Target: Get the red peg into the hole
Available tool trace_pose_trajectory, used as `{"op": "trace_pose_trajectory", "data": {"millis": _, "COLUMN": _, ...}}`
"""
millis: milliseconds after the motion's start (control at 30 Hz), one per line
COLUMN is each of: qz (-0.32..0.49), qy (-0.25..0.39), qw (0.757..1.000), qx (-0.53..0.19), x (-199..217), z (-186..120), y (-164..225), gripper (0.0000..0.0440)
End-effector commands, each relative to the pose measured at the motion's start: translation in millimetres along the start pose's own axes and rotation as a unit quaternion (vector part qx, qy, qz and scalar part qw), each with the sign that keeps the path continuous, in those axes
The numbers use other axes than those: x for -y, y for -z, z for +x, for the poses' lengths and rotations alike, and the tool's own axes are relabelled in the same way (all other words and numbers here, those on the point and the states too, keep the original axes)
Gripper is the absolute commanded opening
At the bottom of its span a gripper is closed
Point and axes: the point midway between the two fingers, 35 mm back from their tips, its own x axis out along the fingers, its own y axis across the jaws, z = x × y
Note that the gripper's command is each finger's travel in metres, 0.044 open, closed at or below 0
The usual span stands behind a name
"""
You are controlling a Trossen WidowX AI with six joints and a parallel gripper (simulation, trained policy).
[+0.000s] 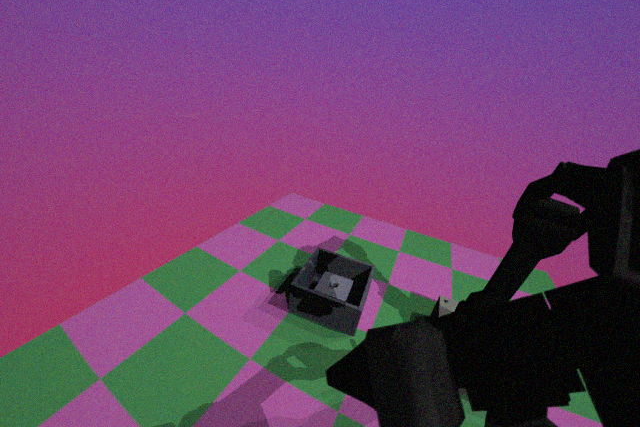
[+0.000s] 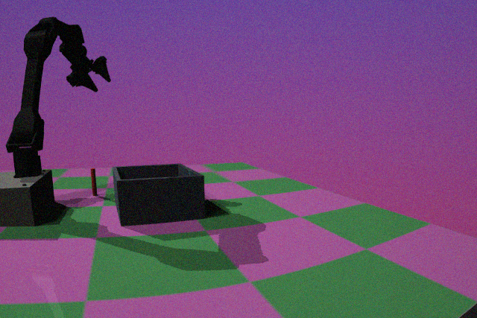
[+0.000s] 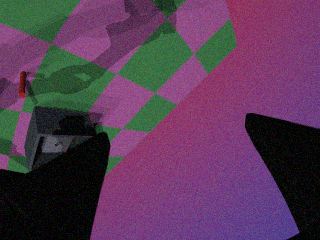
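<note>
The red peg (image 2: 93, 182) (image 3: 22, 84) stands upright on the checkered floor, between the robot's base and the box. In the top view it is hidden behind the arm. The dark open box (image 1: 324, 320) (image 2: 161, 200) (image 3: 31, 142) stands beside it. The light plate with its hole (image 1: 326, 285) (image 3: 49, 145) lies at the bottom of the box; no peg shows in the hole. My gripper (image 2: 103, 86) (image 3: 178, 130) is open and empty, high above the floor, with its fingers wide apart. It is far above the peg and touches nothing.
The robot's grey base (image 2: 15, 205) stands left of the peg in the exterior view. The arm fills the lower right of the top view. The box walls rise around the plate. The checkered floor (image 1: 175, 355) (image 2: 308, 268) carries shadows of the arm and box.
</note>
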Motion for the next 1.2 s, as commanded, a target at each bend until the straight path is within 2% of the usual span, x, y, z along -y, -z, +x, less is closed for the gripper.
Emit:
{"op": "trace_pose_trajectory", "data": {"millis": 0, "qz": 0.052, "qy": -0.012, "qw": 0.999, "qx": 0.004, "x": -5, "z": 4, "y": 8, "gripper": 0.0440}}
{"op": "trace_pose_trajectory", "data": {"millis": 267, "qz": 0.186, "qy": -0.049, "qw": 0.981, "qx": 0.004, "x": -21, "z": 19, "y": 26, "gripper": 0.0440}}
{"op": "trace_pose_trajectory", "data": {"millis": 567, "qz": 0.331, "qy": -0.092, "qw": 0.939, "qx": -0.006, "x": -40, "z": 35, "y": 43, "gripper": 0.0440}}
{"op": "trace_pose_trajectory", "data": {"millis": 867, "qz": 0.466, "qy": -0.135, "qw": 0.874, "qx": -0.027, "x": -63, "z": 50, "y": 56, "gripper": 0.0440}}
{"op": "trace_pose_trajectory", "data": {"millis": 1167, "qz": 0.587, "qy": -0.176, "qw": 0.788, "qx": -0.059, "x": -89, "z": 64, "y": 65, "gripper": 0.0440}}
